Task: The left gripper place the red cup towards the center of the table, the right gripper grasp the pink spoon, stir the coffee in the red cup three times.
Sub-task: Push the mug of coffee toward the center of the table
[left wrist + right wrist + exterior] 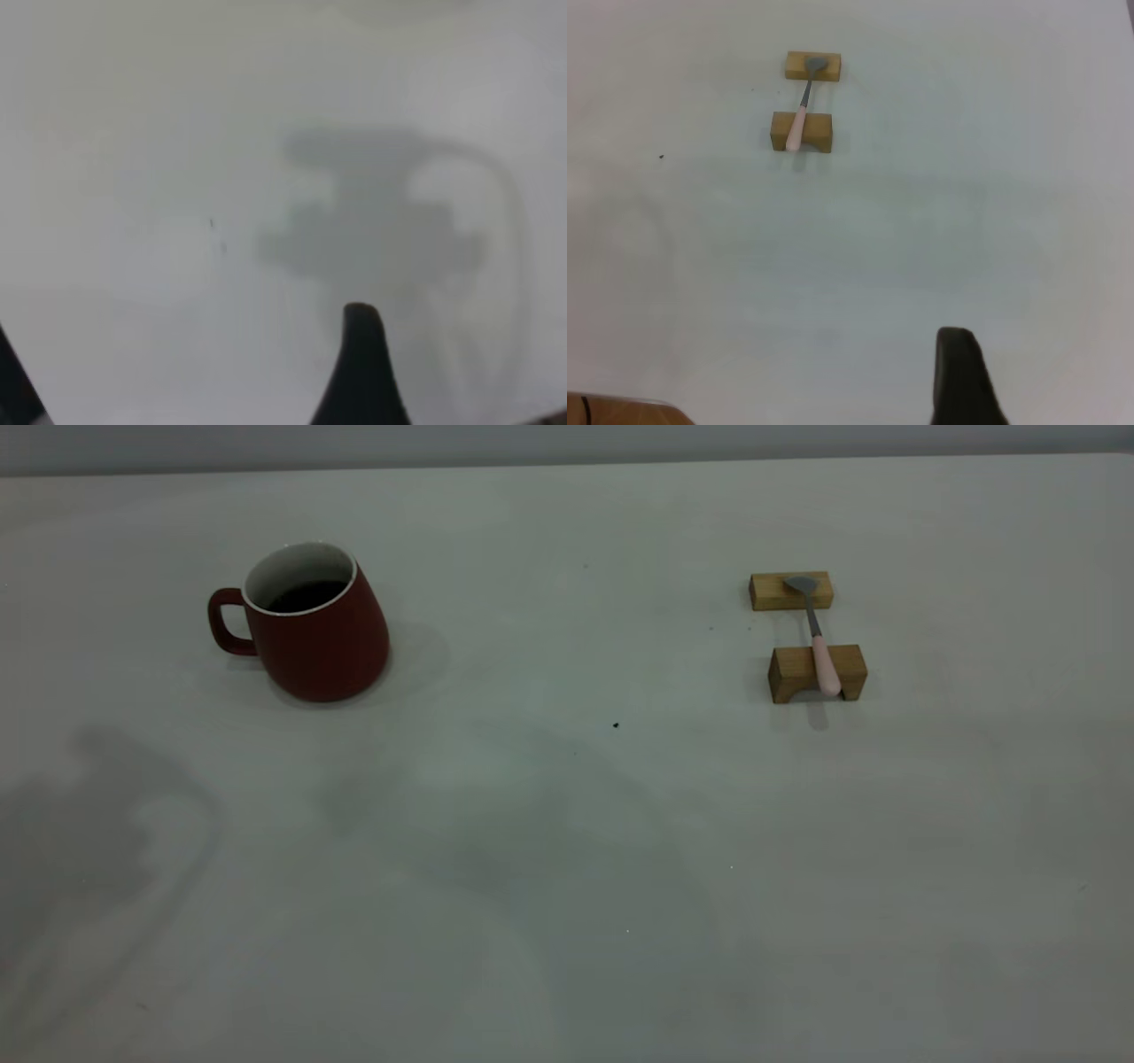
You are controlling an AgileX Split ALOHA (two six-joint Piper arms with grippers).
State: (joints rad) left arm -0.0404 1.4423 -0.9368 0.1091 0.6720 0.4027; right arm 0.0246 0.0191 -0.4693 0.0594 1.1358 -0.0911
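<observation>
Cup [312, 631] with coffee [306, 595] stood on the bench's [567, 850] left side, handle pointing away from centre, nearer the left claw [190, 372]. Spoon [817, 640] bridged two blocks [816, 672] far right. Neither claw held anything; how far either was open could not be told.

Dim, even overhead light in exterior view; soft shadow beside dark red ceramic mug [306, 624], broad arm shadows across pale grey tabletop [567, 824]. Left wrist view blurred; right wrist view brighter, sharper.
</observation>
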